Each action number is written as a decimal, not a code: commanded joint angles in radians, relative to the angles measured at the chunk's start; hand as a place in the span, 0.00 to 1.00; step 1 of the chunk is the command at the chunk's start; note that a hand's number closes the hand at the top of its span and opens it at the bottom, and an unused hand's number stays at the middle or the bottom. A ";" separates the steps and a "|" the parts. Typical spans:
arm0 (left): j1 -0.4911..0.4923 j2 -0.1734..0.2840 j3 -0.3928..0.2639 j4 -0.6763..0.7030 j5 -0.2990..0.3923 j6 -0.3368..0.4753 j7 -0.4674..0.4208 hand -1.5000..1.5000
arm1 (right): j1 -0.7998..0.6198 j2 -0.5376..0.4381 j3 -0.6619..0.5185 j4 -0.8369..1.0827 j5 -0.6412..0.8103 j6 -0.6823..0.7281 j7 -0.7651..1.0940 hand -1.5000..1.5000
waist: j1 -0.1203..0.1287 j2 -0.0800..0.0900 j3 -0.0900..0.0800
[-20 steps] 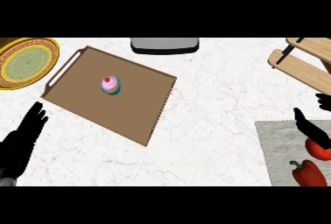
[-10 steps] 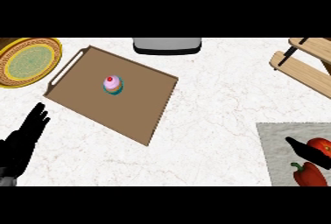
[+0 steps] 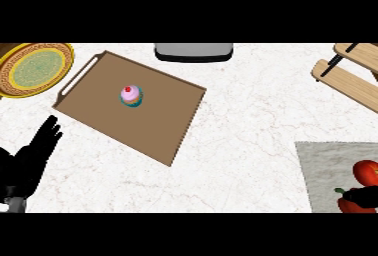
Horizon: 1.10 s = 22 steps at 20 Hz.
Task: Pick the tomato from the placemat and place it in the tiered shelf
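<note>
White marble counter (image 3: 244, 135) fills the view. Biggest item on it is a brown wooden tray (image 3: 159, 125), rotated diagonally, pale handle at its upper-left end, with 1 small pink cupcake (image 3: 131, 96) topped by a cherry sitting near its middle.

Grey placemat (image 3: 325, 167) lies at the lower-right, cut off by the edge. Tiered shelf (image 3: 353, 75), light wood slats with a dark post, is at the upper-right corner, partly out of frame. Round plate (image 3: 33, 67) with a gold patterned rim and green centre sits upper-left, just beside the tray handle. Grey appliance (image 3: 193, 51) at top centre, only its lower part visible.

Left hand (image 3: 33, 160) rests at the lower-left edge, fingers straight and spread, pointing up, holding nothing, well apart from everything in the task.

Tomato (image 3: 367, 171) is on the placemat near the right edge, partly cropped. A second red item, looks like a bell pepper (image 3: 354, 205), sits just below it.

Right hand (image 3: 363, 195): only a small dark bit shows at the lower-right, over the pepper, just below the tomato. Cannot tell how it is posed.

Key relation: tomato lies just above (farther from the robot than) the right hand, so the right hand is clearly the nearer 1; shelf is farther up the same right side. Tomato is round, no long axis to match. Judged step: reach, tomato not yet grasped.
</note>
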 commanded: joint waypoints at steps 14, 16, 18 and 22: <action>0.011 -0.010 0.075 -0.008 -0.031 -0.084 0.028 0.50 | -0.167 0.015 0.041 0.080 -0.009 0.422 0.175 0.00 | 0.001 -0.004 0.006; 0.011 -0.057 0.069 -0.046 -0.064 -0.039 0.040 0.50 | -0.152 0.014 -0.009 0.136 0.006 0.406 0.101 0.00 | -0.001 -0.004 0.006; -0.004 -0.033 0.122 0.025 -0.043 -0.106 0.001 0.50 | -0.161 0.018 -0.031 0.206 0.029 0.391 0.040 0.00 | -0.002 -0.003 0.006; -0.002 -0.085 0.114 0.029 -0.087 -0.098 0.016 0.50 | -0.106 -0.003 -0.113 0.141 0.019 0.446 0.014 0.00 | -0.007 -0.004 0.006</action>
